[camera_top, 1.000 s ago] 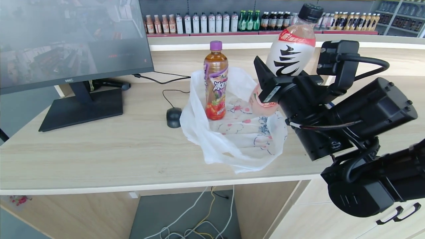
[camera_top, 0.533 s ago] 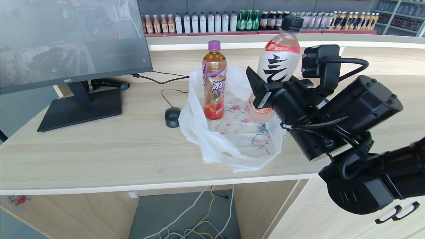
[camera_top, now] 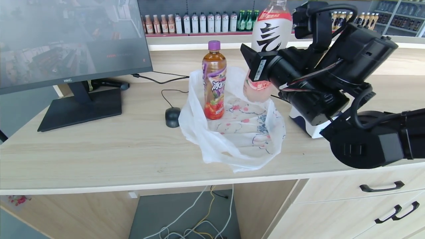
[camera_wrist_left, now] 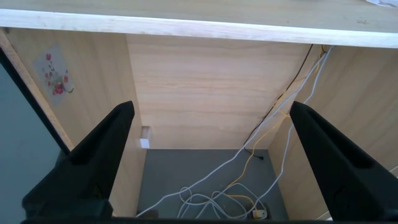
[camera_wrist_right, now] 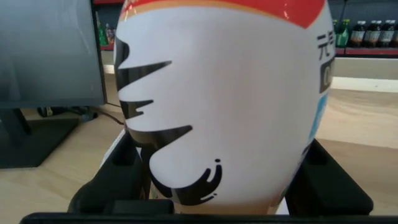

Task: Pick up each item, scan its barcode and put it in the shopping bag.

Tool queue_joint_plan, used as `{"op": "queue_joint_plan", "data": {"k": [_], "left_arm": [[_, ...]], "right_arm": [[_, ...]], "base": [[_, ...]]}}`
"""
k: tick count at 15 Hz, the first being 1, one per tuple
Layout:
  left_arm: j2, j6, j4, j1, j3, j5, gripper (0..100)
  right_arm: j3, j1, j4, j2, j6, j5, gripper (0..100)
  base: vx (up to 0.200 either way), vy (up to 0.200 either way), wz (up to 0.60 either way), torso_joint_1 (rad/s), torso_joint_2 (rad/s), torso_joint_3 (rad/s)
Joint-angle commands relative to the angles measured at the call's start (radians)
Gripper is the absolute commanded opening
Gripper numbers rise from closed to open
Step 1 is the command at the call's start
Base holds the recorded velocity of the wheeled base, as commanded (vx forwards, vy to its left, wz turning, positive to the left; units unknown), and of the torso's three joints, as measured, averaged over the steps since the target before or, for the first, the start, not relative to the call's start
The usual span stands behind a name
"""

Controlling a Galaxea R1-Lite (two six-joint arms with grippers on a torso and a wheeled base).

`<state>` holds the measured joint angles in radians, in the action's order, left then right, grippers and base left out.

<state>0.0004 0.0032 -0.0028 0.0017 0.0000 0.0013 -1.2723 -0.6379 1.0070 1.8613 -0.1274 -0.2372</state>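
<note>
While the white-labelled bottle (camera_top: 270,33) hangs upright in the air, its pink base sits just above the far right rim of the shopping bag (camera_top: 232,146), so the step in hand looks like the drop into the bag. Nothing visible settles whether its barcode is already read. The right gripper (camera_top: 265,66) is clamped on the bottle around its lower half, one finger on each side of the label, with the neck and cap rising above it. The right wrist view looks straight at the label between those fingers.

The next move, as I judge it, calls for bringing the bottle a little nearer over the open mouth and lowering it straight down. It must stay clear of the purple-capped tea bottle (camera_top: 215,83) that stands inside the bag on its left side. The bag is thin and slack, so its rim could fold under the base.

A white and blue box (camera_top: 307,127) lies on the counter (camera_top: 99,149) under the right arm. The left gripper (camera_wrist_left: 212,112) is below the counter edge, spread wide and holding nothing.
</note>
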Motion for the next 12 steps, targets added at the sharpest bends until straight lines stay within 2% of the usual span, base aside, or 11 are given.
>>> {"op": "queue_joint_plan", "data": {"k": [1,6,12], "left_arm": [[0.000,0.000,0.000,0.000,0.000,0.000,100],[0.000,0.000,0.000,0.000,0.000,0.000,100],[0.000,0.000,0.000,0.000,0.000,0.000,100]], "right_arm": [[-0.078,0.029,-0.051,0.019,0.023,-0.001,0],[-0.082,0.076,-0.094,0.055,0.055,0.035,0],[-0.088,0.080,-0.093,0.142,0.058,0.041,0]], "base": [[0.000,0.000,0.00,0.000,0.00,0.000],[0.000,0.000,0.00,0.000,0.00,0.000],[0.000,0.000,0.00,0.000,0.00,0.000]]}}
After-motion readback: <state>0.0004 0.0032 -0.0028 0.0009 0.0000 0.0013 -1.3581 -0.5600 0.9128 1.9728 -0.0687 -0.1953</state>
